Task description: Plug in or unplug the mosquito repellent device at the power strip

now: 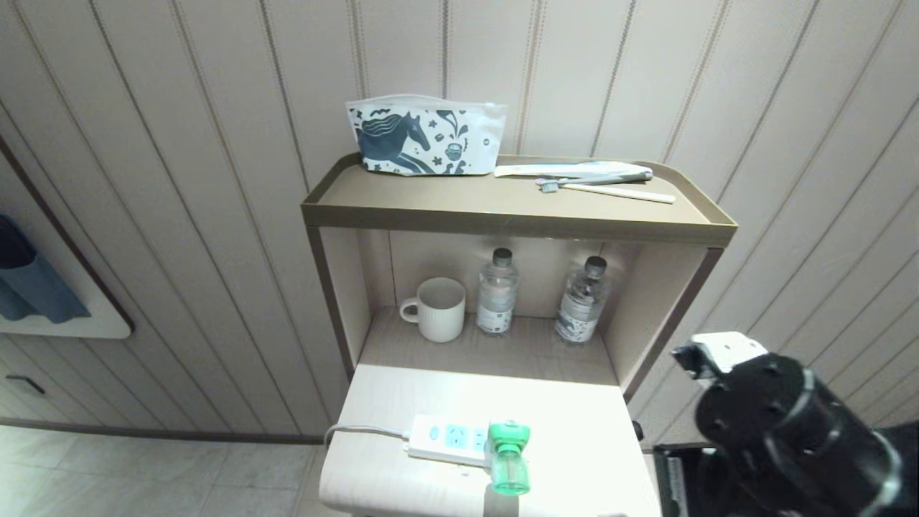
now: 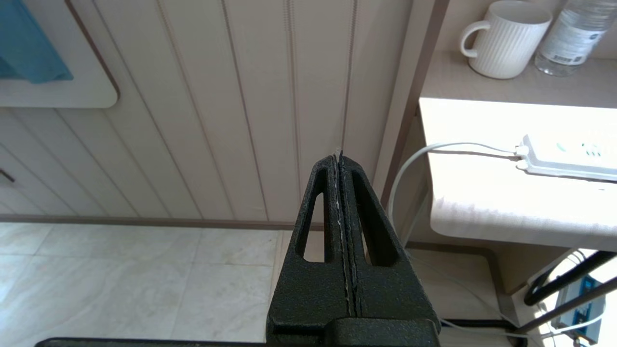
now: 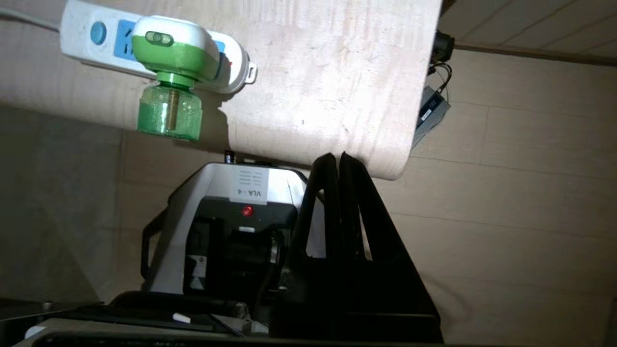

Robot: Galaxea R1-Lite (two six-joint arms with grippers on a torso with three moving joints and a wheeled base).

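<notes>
While mosquito repellent device (image 1: 509,455) sits plugged into power strip (image 1: 449,439), right gripper (image 3: 339,156) hangs clear, jaws closed, empty; left gripper (image 2: 338,155) likewise.

Tabletop (image 1: 574,424) right of device (image 1: 509,459) prob. free.

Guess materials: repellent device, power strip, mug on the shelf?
Mosquito repellent device: glossy moulded plastic head, white over green; translucent green bottle, probably plastic, its wick visible through it. Power strip: smooth white plastic, light-blue socket faces. Mug: likely matte ceramic, off-white, ribbed wall.
</notes>
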